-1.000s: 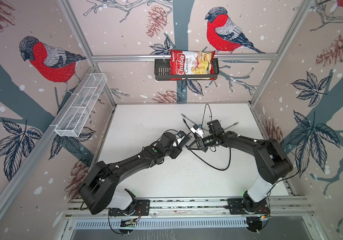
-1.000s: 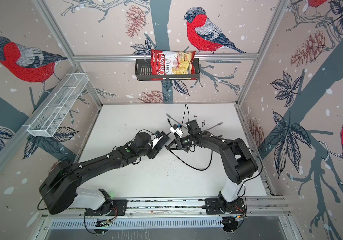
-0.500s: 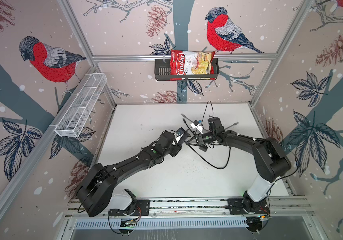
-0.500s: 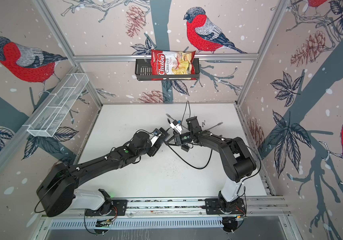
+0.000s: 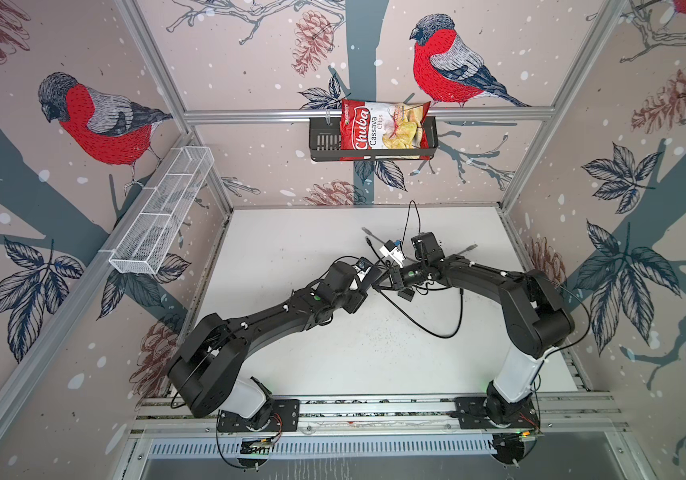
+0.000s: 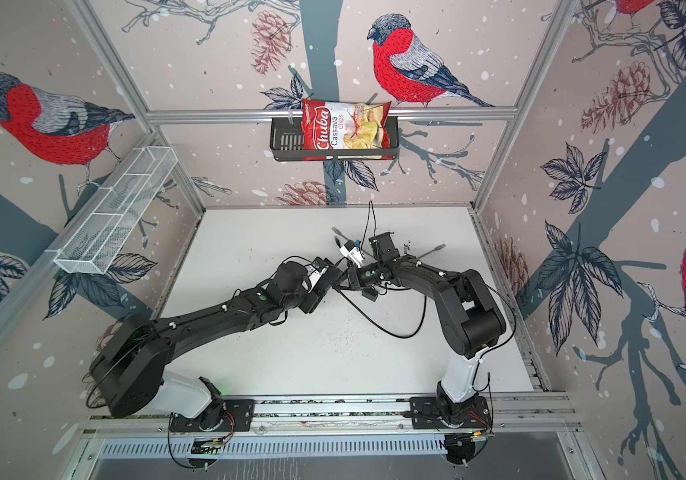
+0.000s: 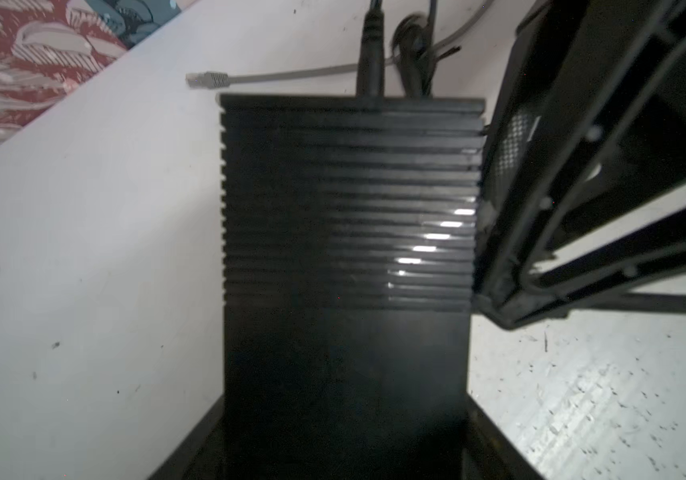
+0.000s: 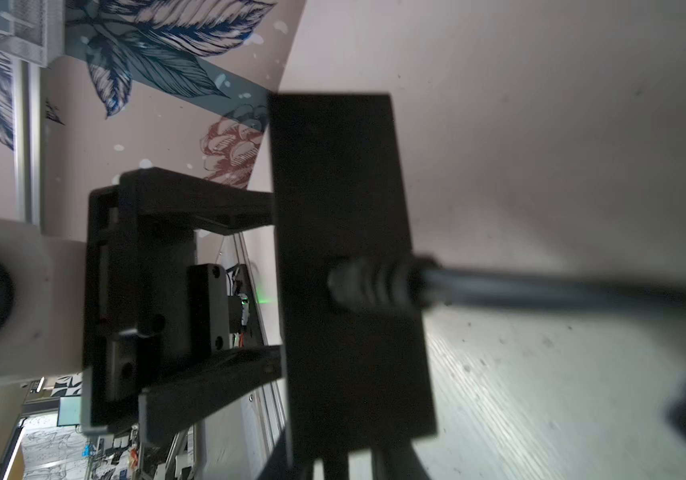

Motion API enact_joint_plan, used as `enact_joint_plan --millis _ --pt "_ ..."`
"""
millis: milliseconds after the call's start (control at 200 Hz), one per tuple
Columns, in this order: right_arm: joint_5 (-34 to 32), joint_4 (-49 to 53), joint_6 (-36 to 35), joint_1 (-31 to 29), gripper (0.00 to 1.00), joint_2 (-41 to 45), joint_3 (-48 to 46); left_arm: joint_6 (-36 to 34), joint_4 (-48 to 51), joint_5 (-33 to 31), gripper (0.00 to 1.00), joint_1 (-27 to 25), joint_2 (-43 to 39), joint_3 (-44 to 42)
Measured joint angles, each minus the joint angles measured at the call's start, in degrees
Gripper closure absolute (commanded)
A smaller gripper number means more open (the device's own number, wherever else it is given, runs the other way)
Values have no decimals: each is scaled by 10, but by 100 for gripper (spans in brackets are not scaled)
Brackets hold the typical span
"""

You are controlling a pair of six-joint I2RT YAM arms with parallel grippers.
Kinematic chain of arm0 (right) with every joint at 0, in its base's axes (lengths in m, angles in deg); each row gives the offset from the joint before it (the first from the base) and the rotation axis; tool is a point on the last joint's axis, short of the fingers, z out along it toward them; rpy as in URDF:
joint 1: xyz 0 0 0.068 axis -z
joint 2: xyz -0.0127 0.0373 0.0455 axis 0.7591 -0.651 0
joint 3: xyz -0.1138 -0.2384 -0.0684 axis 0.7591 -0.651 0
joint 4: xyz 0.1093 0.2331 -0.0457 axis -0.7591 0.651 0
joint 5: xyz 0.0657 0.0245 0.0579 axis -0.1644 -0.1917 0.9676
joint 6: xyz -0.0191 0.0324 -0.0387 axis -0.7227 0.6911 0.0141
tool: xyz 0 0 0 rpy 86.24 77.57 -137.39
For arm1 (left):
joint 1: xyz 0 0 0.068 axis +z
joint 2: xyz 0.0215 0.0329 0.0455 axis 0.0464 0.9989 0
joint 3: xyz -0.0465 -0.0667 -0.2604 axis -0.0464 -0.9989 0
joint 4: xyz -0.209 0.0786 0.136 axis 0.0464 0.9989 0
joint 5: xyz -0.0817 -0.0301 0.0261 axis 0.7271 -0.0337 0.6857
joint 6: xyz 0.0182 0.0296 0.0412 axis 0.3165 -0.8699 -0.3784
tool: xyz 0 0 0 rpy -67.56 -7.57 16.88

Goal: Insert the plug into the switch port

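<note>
Near the middle of the white table (image 5: pixel 291 249), the ribbed black box (image 7: pixel 345 249) is clamped across its width by the left tool (image 8: pixel 275 282). The right tool (image 5: pixel 389 279) sits just beside the box's side; its jaws are slightly apart. A black cable (image 8: pixel 561 289) leads to the plug (image 8: pixel 374 286), which stands in the port (image 8: pixel 331 286) on the box's edge.
</note>
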State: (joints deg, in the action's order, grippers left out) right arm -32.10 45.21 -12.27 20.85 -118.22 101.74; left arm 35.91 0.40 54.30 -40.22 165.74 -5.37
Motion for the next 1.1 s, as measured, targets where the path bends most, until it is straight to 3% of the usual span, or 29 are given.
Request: enact_joint_plan --millis 80,110,120,130,135,150,295,555,785,986,1101 --pt "-28 14 -15 2 64 0 0 16 -1 22 100 11 12 0" --pt "-37 16 -19 3 54 0 1 22 -2 33 100 17 16 0" --pt "-39 16 -21 3 43 0 1 24 -1 37 100 19 17 0" --pt "-43 14 -22 5 15 0 2 24 0 44 100 21 18 0" --pt "-44 14 -24 5 7 0 2 25 0 44 100 21 19 0" --pt "-45 14 -30 7 0 0 3 30 3 48 100 25 21 0" --pt "-72 -25 -44 19 1 8 12 38 43 121 100 43 48 3" --pt "-97 -25 -73 37 1 24 5 58 77 115 100 55 85 29" --pt "-127 -14 -85 58 1 33 0 69 108 66 100 56 109 47" --pt "-244 -29 -71 60 1 62 -7 79 126 19 100 56 132 57" --pt "-321 -51 -56 65 1 83 -20 88 131 7 94 56 142 63"
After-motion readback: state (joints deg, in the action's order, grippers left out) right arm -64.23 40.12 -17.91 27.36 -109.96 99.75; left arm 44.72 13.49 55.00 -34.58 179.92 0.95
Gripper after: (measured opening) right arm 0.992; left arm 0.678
